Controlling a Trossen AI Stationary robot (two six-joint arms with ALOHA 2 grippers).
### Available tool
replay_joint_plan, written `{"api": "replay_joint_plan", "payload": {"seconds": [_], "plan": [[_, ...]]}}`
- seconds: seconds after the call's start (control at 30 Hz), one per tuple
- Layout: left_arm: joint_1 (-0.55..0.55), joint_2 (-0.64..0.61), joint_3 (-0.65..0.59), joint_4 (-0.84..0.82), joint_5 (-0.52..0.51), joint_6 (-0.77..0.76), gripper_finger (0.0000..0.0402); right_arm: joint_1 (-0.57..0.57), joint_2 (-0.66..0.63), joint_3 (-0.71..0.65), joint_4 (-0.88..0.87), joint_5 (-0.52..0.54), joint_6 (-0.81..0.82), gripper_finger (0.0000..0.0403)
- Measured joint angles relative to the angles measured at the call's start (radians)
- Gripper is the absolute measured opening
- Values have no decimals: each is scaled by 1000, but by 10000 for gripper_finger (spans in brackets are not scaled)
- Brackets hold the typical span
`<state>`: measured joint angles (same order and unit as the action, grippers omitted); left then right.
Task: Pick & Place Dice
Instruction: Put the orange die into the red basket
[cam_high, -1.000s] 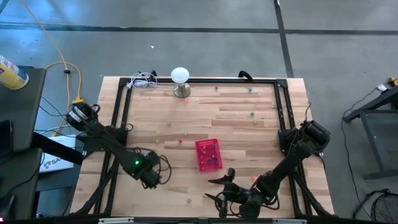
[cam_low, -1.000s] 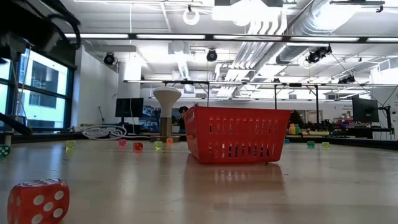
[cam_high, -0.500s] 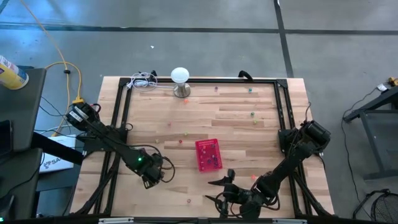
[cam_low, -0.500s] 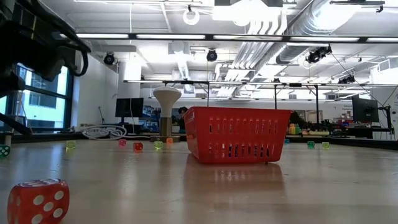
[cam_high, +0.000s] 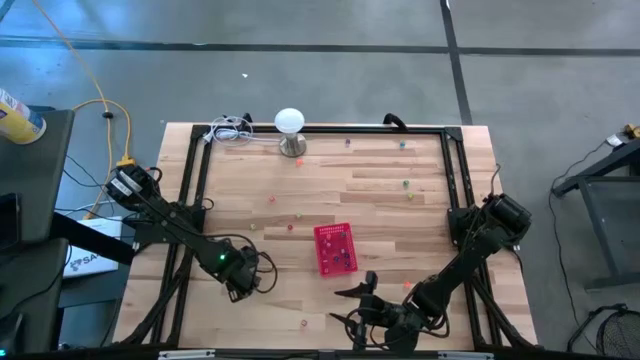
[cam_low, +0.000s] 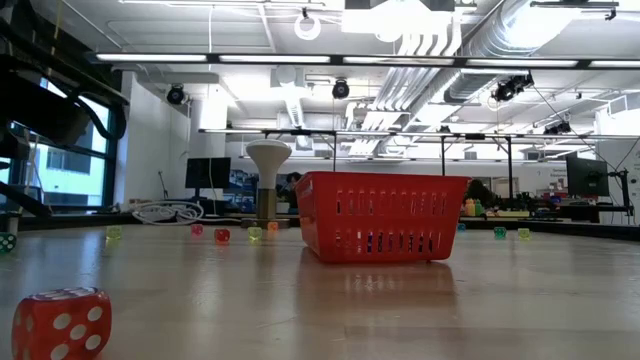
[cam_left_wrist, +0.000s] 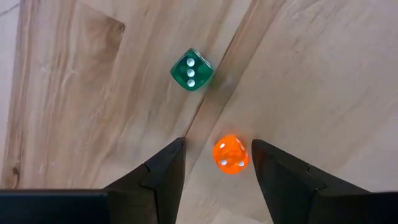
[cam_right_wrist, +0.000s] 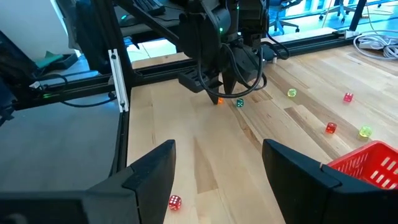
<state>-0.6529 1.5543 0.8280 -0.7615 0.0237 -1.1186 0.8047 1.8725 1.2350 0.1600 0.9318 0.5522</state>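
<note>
Left gripper (cam_left_wrist: 214, 146) low over the wood, well off the red basket (cam_high: 335, 230) on the left arm's side, pointed straight down. Fingers part open, nothing held. Orange die (cam_left_wrist: 231, 154) lying in the gap between the two tips, nearer one finger than the other, apparently not touched yet; spread most likely chosen so the tips can drop past both faces of the cube before squeezing. Green die (cam_left_wrist: 191, 69) just beyond the orange one, outside the fingers, close enough to get nudged if the descent drifts. Judged step: lining up to pinch the orange die, then carrying it across to the basket. Right gripper (cam_high: 345, 308) parked near the basket on its front side, likewise open and empty, probably kept back to leave the lane to the basket free. Red die (cam_low: 62, 323) alone, in front of the basket, not far from that waiting gripper. More dice scattered behind the basket and to its sides, well apart from one another. Basket upright, mouth up, ready to receive; several dice inside, visible from above.
</note>
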Motion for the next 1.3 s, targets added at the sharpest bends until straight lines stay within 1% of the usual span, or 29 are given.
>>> {"api": "replay_joint_plan", "payload": {"seconds": [0.13, 0.2, 0.27, 0.43, 0.5, 0.67, 0.77, 0.87, 0.97, 1.03, 1.1, 1.17, 1.3], "plan": [[0, 0, 0, 1, -1, -4, 179, 0, 0, 0, 0, 0, 0, 231], [0, 0, 0, 2, 0, -4, 168, 0, 0, 0, -2, 0, 0, 231], [0, 0, 0, 6, 0, -4, 147, 0, 0, 0, -11, 0, 0, 231], [-1, 0, 0, 11, -15, 16, 74, 0, 0, -1, -26, 5, 2, 231], [-1, -1, 1, 11, -18, 27, 53, 0, 0, -1, -26, 5, 2, 231], [-12, 0, 11, 12, -22, -4, 52, 0, 0, -1, -26, 8, 3, 231], [-31, -9, 63, 11, -28, 12, 52, -4, 0, -1, -27, 8, 4, 231], [-38, -20, 152, 16, -89, 112, 52, -10, 0, -1, -28, 8, 4, 231], [-8, -20, 247, 49, -207, 291, 52, -16, 0, -1, -28, -2, 5, 231], [24, -21, 287, 124, -291, 426, 52, -16, 0, -1, -29, -6, 14, 231], [66, -21, 298, 245, -343, 550, 52, -15, 0, -1, -29, -9, 21, 231], [118, -21, 299, 365, -350, 660, 52, -12, 0, -1, -29, -11, 20, 231], [233, 3, 299, 503, -335, 810, 52, -7, 0, -1, -30, -22, 4, 231]]}}
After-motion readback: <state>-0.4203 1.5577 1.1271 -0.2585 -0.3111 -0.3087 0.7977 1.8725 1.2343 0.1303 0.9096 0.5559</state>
